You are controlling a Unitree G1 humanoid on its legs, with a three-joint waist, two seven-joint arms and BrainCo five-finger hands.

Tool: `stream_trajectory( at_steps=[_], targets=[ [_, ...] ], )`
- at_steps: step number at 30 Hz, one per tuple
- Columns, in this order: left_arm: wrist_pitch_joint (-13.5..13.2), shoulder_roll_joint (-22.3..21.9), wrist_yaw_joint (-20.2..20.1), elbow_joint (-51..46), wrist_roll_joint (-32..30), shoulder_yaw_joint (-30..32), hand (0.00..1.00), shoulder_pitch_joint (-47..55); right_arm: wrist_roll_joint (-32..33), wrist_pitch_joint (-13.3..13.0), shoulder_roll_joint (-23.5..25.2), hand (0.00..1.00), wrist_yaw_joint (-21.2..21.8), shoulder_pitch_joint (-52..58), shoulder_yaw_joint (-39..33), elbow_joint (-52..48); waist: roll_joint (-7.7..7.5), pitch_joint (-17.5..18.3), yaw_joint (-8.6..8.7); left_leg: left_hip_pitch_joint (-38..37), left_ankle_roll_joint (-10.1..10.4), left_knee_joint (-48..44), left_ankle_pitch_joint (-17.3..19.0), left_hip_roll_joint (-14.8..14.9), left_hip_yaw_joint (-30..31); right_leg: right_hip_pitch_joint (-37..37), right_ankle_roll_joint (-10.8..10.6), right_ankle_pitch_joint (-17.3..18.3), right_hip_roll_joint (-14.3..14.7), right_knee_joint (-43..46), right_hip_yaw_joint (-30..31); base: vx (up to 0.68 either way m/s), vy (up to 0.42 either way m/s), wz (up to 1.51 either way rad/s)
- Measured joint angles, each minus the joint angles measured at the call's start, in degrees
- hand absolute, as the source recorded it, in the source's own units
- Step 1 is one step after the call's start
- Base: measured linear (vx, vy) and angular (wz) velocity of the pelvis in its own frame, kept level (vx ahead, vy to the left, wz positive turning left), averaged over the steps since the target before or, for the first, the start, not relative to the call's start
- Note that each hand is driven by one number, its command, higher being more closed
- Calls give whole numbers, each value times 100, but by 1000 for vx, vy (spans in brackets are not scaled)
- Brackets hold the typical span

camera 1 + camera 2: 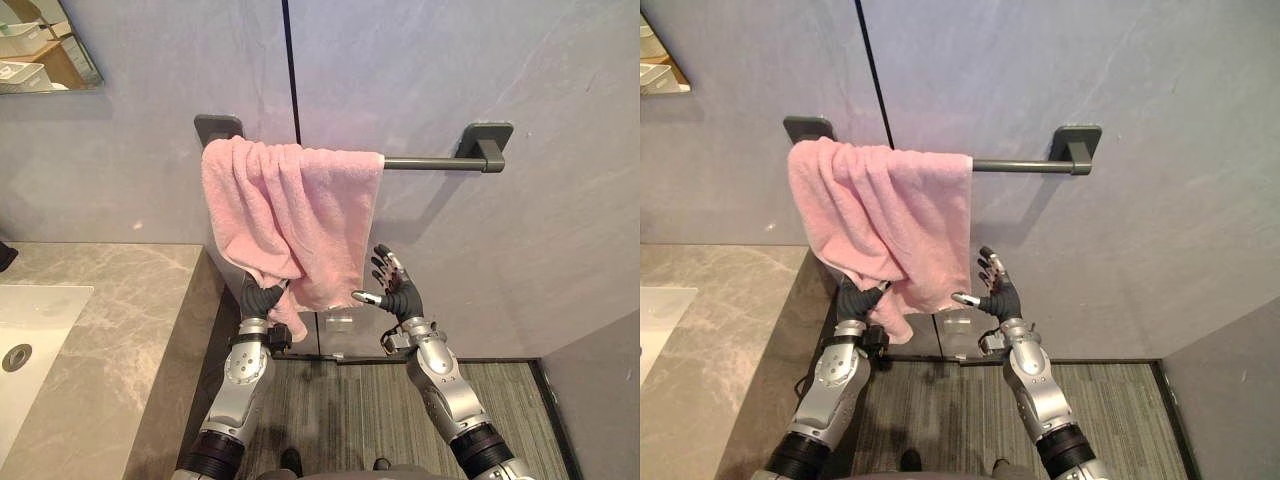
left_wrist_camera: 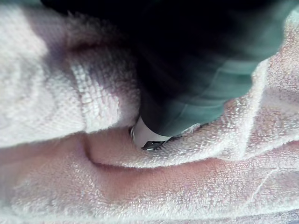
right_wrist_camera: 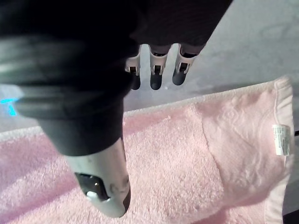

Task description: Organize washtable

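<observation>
**Left eye view.**
- Item: pink towel, draped over the left end of a dark towel bar on the grey wall. It hangs bunched and uneven, lower on one side, so I judge it wants spreading along the free part of the bar.
- Item: my left hand, raised under the towel's lowest folds and touching them. It is buried in the cloth, and it grips the towel.
- Item: my right hand, just beside the towel's lower right edge and apart from it. The fingers are straight and fanned with the thumb out, holding nothing. I judge it is placed there to take that edge.
- Item: stone countertop with a white basin, to the left and right next to the towel.

**Right eye view.**
- Same holdings. The right hand stands spread beside the hanging edge, with grey wall visible between them.
- The left hand is beneath the folds, likely there to support or gather the low side.

**Left wrist view.**
- Terry cloth pressed close on all sides of the left hand, with folds wrapped over it. The hand grips the cloth.

**Right wrist view.**
- Fingers extended in a row, thumb apart, none touching the cloth.
- Past them the towel lies flat-faced, its hemmed edge and a small white label at the corner.
- Nearest thing to grasp: that hem.
</observation>
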State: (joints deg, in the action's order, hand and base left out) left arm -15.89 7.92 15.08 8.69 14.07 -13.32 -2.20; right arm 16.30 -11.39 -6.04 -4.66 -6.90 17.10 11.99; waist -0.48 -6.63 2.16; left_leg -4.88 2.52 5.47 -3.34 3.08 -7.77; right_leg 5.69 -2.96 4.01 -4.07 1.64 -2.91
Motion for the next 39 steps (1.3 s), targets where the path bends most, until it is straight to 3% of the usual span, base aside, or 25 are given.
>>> stream_trajectory(
  at_steps=[6,7,15,26,39],
  targets=[
    [-25,-13,-12,0,178,-16,100,-1,134,20,-1,0,-10,-433,205,325,-1,10,-19,30,-7,2,-33,3,47,-16,0,0,6,18,-23,-41,-12,4],
    [-26,-20,-16,0,207,-16,100,-1,184,43,3,100,-14,-529,205,454,0,13,-37,56,-8,3,-44,2,60,-37,0,0,5,21,-30,-33,-8,6],
    [-27,-86,-104,-1,380,-36,100,-16,584,75,-2,100,-4,-990,337,1127,-3,67,-156,190,19,0,-117,11,185,-107,4,-3,25,29,-134,-14,-13,8],
    [-27,-85,-131,-51,376,-64,100,-15,788,77,17,100,100,-1017,152,1128,-2,69,-263,249,48,2,-158,87,196,-180,48,-30,98,58,-128,-28,-10,0],
    [-25,-104,-119,-383,246,41,100,151,145,59,127,100,-301,-221,-876,-79,8,75,-232,193,61,2,-166,116,91,-181,68,-47,120,55,-23,-10,0,-4]
  ],
)
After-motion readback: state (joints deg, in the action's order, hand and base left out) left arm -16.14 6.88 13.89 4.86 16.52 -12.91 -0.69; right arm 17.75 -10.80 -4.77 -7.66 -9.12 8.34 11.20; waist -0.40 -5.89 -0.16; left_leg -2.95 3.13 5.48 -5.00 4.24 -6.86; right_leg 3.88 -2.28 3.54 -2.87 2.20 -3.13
